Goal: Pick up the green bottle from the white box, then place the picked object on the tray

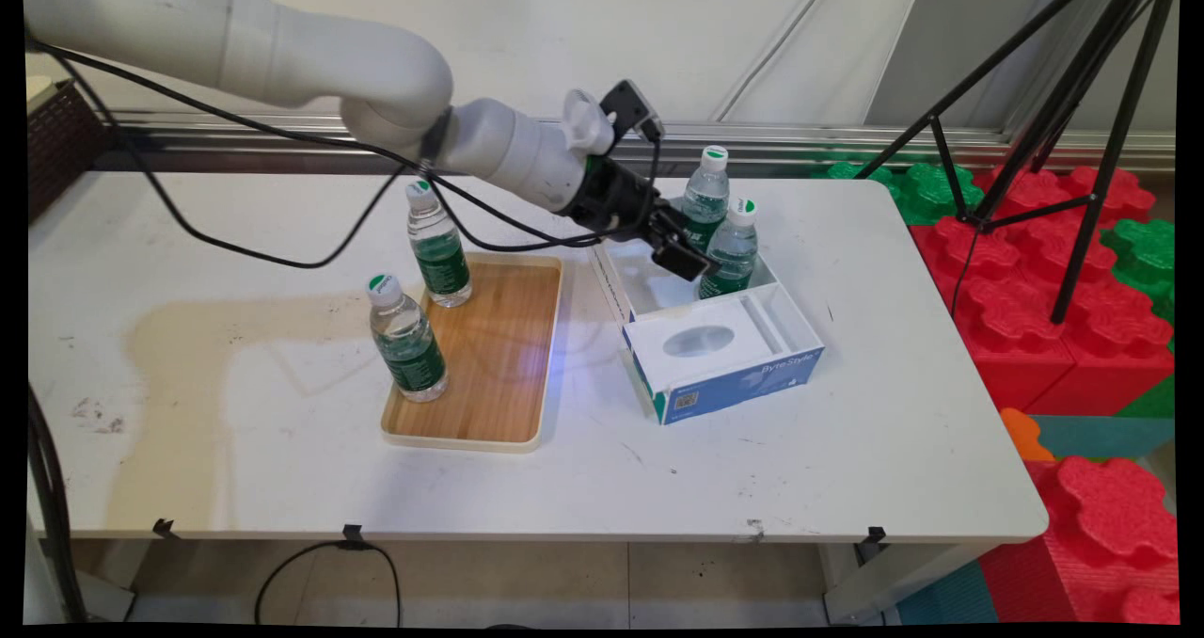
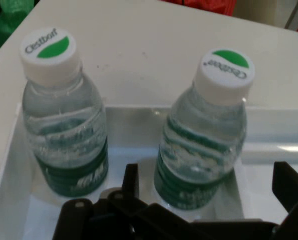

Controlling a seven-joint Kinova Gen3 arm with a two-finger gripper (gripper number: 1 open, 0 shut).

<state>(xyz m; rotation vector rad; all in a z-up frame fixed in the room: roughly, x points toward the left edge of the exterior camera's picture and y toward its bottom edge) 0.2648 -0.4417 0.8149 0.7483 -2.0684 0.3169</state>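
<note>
My gripper [image 1: 689, 246] hangs over the open white box [image 1: 788, 311], low and tilted toward two water bottles standing in its far end. It is open. In the hand view the fingers [image 2: 131, 181] stand on either side of the right-hand bottle [image 2: 205, 145], with a gap on each side. That bottle is the nearer one [image 1: 733, 254] in the main view. The other bottle [image 2: 63, 125] stands just left of the fingers and is the farther one [image 1: 706, 194] in the main view. Both have white caps with a green mark and green labels.
Left of the box lies a wooden tray [image 1: 499, 365] with two more bottles, one at its far corner [image 1: 438, 247] and one at its near left edge [image 1: 406, 342]. Black cables hang from the arm above the tray. A black tripod [image 1: 1082, 130] stands off the table's right end.
</note>
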